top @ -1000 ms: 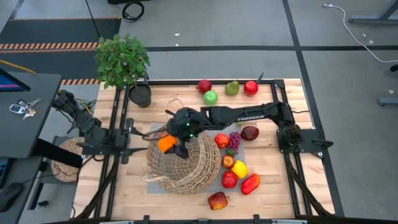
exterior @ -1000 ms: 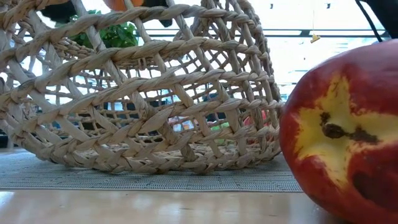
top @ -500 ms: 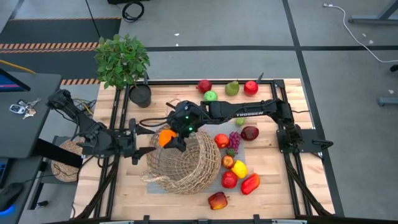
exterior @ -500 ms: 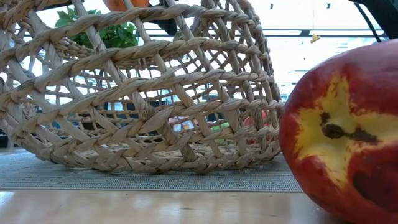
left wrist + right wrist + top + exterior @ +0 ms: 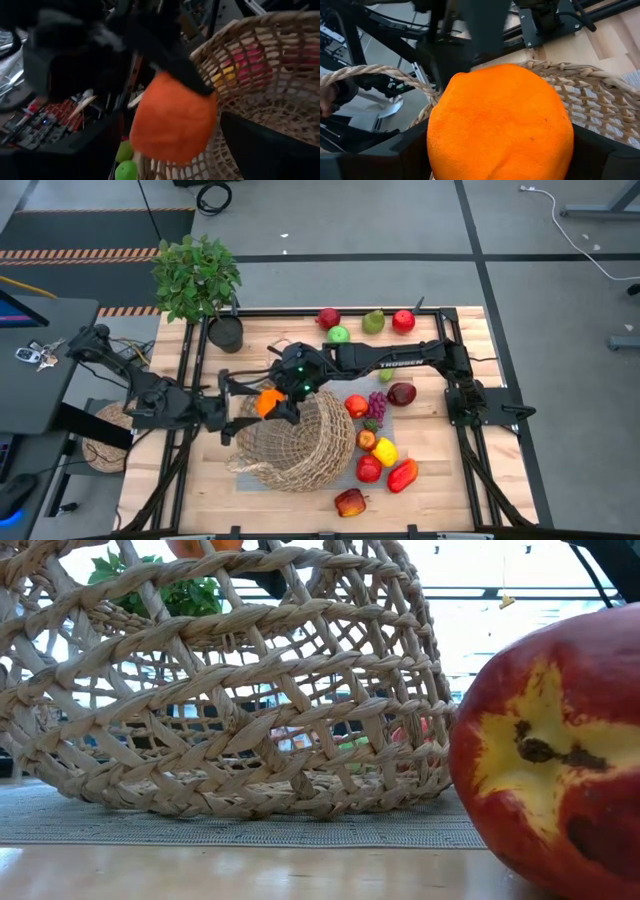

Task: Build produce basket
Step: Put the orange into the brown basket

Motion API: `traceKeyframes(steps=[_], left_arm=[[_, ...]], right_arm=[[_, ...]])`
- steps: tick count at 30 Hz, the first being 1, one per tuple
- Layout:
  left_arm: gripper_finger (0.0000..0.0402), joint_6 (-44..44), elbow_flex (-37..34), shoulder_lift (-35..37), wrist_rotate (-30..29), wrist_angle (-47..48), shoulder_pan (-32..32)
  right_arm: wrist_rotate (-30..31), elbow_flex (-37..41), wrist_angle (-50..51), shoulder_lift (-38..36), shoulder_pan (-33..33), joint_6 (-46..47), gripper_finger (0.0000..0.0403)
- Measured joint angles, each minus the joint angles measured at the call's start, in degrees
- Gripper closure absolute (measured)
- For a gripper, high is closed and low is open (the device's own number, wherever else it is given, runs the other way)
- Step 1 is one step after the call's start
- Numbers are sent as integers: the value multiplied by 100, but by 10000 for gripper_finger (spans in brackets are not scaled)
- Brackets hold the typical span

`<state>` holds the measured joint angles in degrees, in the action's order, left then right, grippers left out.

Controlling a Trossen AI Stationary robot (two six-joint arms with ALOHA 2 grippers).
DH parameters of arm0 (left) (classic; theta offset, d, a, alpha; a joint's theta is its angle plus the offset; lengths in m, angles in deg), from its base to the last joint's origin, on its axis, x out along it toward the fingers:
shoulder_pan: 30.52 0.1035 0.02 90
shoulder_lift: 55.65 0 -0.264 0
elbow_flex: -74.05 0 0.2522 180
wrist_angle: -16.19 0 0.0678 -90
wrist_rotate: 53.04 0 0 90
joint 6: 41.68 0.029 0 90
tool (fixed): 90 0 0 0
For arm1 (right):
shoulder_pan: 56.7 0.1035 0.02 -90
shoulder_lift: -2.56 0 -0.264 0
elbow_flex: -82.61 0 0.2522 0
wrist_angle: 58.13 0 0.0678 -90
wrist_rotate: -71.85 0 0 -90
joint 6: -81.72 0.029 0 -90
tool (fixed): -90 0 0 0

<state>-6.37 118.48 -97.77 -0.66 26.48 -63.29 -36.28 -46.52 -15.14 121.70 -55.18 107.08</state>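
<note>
The left gripper (image 5: 232, 397) has slid rightward to the wicker basket (image 5: 295, 445) at centre frame, jaws spread and empty; the right gripper (image 5: 272, 401) clamps an orange (image 5: 267, 402) above the basket's left rim.

the right arm is reaching across the table from its base on the right side, stretched long toward the middle, with its wrist angling down. the right gripper (image 5: 272, 404) is clamping an orange (image 5: 267, 402) between its two dark fingers, which are pressing on opposite sides of the fruit in the right wrist view. the left arm is lying low along the left side of the table, elbow bent back, forearm pointing toward the centre. the left gripper (image 5: 226, 402) is sitting just beside the right gripper, its fingers standing spread apart with nothing between them.
</note>
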Motion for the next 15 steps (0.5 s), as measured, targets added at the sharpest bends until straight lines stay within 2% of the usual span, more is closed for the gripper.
traceKeyframes(steps=[7,10,15], left_arm=[[60,-181,671,-672,11,825,96],[60,-157,840,-894,13,893,220],[60,-152,972,-1170,383,950,383]], right_arm=[[-170,0,13,0,6,2,65],[-248,0,10,-3,23,3,65],[-277,0,-7,-4,97,4,65]])
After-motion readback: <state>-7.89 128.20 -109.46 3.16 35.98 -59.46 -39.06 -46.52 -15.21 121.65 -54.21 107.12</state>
